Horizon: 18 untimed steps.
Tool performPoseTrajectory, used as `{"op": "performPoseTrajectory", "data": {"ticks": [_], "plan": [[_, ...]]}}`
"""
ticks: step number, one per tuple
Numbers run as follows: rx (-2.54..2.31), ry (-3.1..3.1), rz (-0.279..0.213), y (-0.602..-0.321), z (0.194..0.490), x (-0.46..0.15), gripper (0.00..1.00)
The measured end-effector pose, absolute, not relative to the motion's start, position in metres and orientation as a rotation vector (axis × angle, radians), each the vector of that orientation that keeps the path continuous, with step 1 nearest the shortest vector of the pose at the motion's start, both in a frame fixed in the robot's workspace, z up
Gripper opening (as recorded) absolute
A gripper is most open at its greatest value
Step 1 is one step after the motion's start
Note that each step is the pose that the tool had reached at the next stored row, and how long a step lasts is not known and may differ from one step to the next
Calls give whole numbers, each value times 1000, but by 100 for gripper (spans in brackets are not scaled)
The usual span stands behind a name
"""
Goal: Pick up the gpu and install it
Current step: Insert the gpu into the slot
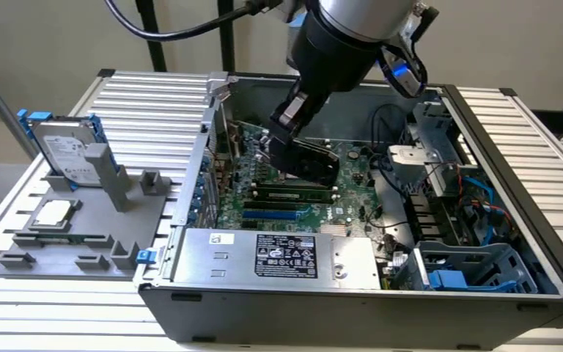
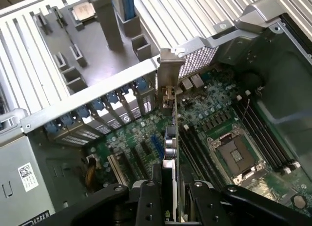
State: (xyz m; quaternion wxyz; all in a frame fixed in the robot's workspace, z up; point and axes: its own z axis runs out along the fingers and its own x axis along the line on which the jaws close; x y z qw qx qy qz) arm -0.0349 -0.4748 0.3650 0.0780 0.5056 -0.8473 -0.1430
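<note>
tool (image 2: 168, 204) clenched on the gpu (image 2: 169, 143), seen edge-on | gpu upright inside the open computer case (image 1: 501, 136), over the motherboard (image 2: 214, 104), silver bracket (image 2: 167, 77) at the rear slot wall | lower edge seated in a slot or not: cannot tell, blocked by card and tool

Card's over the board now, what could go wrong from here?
The gpu, clamped in the tool, has its bracket close to the case's rear slot wall; it may snag there. Pressed down out of line, it could strain the motherboard.
</note>
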Motion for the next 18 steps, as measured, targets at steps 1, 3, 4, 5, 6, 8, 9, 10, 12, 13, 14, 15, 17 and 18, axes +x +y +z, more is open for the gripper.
{"op": "performPoseTrajectory", "data": {"ticks": [1, 3, 4, 5, 6, 8, 9, 10, 12, 13, 14, 15, 17, 18], "plan": [[1536, -2522, -426, -475, 364, -35, 0], [1580, -2489, -421, -475, 361, -35, 0], [1599, -2474, -418, -475, 360, -35, 0], [1620, -2458, -416, -475, 359, -35, 0], [1639, -2443, -413, -475, 358, -35, 0], [1675, -2414, -409, -475, 356, -35, 0], [1692, -2400, -407, -475, 355, -35, 0], [1709, -2386, -404, -475, 354, -35, 0], [1741, -2358, -400, -475, 352, -34, 0], [1756, -2345, -398, -475, 351, -34, 0], [1769, -2333, -396, -475, 350, -34, 0], [1782, -2322, -394, -475, 349, -33, 0], [1801, -2304, -392, -475, 347, -32, 0], [1809, -2297, -391, -475, 347, -32, 0]]}}
